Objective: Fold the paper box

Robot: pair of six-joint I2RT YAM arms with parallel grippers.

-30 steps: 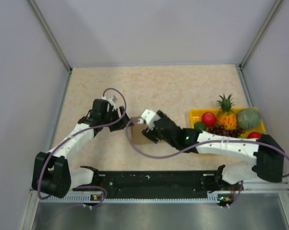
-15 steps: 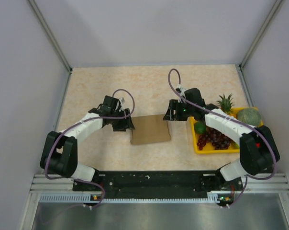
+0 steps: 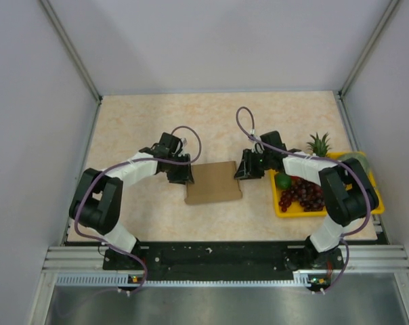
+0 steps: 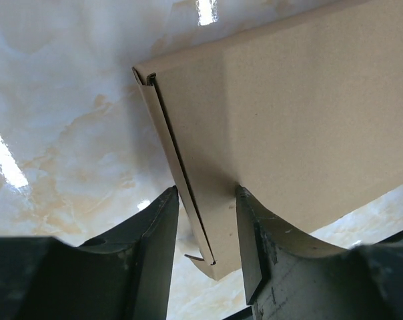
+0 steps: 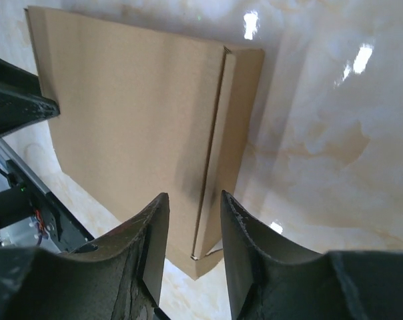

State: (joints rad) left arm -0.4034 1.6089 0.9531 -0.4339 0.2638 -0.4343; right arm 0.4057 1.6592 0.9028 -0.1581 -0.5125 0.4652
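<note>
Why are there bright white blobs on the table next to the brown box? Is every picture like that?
Left wrist view: light bouncing off the glossy table makes white streaks; the close fingers look dark. Right wrist view: same shiny spots beside the paper box. Top view: soft, even light, no blobs.

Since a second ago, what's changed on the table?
The right gripper pulled back off the paper box to its right edge; the left gripper came down at the left edge. Both jaws narrowed and now straddle the side flaps, no firm grip visible. The box lies flat where it was; the fruit tray hasn't moved.
</note>
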